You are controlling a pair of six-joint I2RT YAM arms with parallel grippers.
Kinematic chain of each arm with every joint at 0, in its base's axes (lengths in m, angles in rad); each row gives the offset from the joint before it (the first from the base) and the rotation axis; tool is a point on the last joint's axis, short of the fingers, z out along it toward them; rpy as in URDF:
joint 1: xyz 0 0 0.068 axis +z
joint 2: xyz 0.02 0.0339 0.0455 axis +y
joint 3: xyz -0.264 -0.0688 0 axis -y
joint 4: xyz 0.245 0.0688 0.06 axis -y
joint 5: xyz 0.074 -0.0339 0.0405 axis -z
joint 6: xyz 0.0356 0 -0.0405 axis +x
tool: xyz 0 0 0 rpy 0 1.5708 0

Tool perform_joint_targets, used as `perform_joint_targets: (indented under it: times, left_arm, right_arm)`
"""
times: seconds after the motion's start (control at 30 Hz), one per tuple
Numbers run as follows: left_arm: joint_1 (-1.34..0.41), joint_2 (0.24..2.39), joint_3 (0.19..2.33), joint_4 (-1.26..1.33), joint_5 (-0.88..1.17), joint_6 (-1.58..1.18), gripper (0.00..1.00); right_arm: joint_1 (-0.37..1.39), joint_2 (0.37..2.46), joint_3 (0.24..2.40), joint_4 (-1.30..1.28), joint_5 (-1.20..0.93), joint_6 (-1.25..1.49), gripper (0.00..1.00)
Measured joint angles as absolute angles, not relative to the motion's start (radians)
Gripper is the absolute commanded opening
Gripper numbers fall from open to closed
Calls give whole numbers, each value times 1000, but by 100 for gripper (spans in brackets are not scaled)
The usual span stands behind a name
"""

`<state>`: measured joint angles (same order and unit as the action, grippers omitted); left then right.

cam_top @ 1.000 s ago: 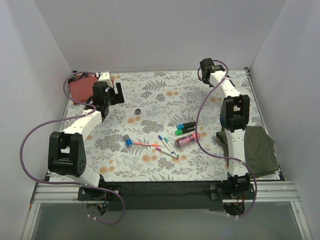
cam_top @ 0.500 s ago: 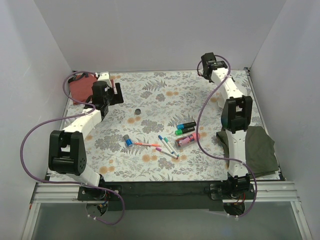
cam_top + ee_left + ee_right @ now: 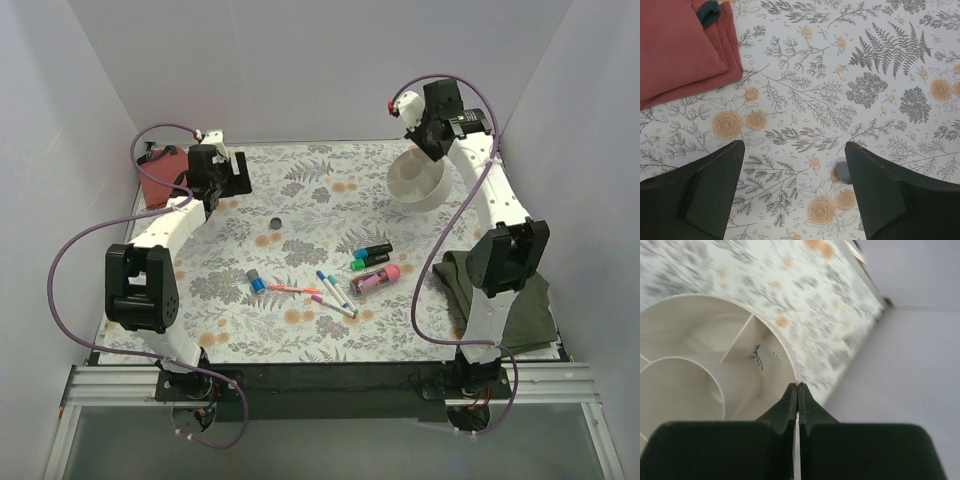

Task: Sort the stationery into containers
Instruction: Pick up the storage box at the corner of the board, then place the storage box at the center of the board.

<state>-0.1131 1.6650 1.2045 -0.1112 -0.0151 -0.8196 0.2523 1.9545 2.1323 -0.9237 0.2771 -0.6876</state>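
My right gripper (image 3: pixel 436 160) is shut on the rim of the round white tub (image 3: pixel 415 180) and holds it tilted above the table's back right. Its inner dividers show in the right wrist view (image 3: pixel 705 370), with the gripper (image 3: pixel 797 387) pinching the wall. My left gripper (image 3: pixel 238 178) is open and empty beside the red pouch (image 3: pixel 160 180). In the left wrist view the gripper (image 3: pixel 795 185) hangs over the table, with the pouch (image 3: pixel 680 50) at upper left and a dark cylinder (image 3: pixel 842 170) by the right finger. Pens (image 3: pixel 335 292), highlighters (image 3: pixel 372 256), a pink tube (image 3: pixel 376 279) and a blue-grey cylinder (image 3: pixel 256 280) lie mid-table.
The dark cylinder (image 3: pixel 277 222) stands alone left of centre. A dark green cloth (image 3: pixel 520 295) lies at the right edge by the right arm's base. White walls close in the table on three sides.
The right arm has risen and swung left with the white tub, which now hangs in view. The left gripper has shifted slightly toward the back.
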Motion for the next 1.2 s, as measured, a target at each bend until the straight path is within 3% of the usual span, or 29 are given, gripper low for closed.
perform_joint_targets:
  times: [0.3,0.57,1.03,1.13,1.2]
  left_arm:
    - [-115,1673,1245,-239,80,-842,82]
    - [-122,1713,1333,-295,86,-822,81]
    - [-157,1749,1351,-321,75,-806,82]
    - [-161,1750,1351,-322,75,-806,83]
    - [-161,1751,1351,-322,74,-807,84]
  right_arm:
    - [243,1993,1962,-612,-282,-448,1]
    - [242,2096,1909,-388,-363,-345,1]
    - [250,2211,1953,-412,-369,-344,1]
    - [255,2213,1960,-417,-368,-352,20]
    - [260,2213,1963,-425,-366,-363,37]
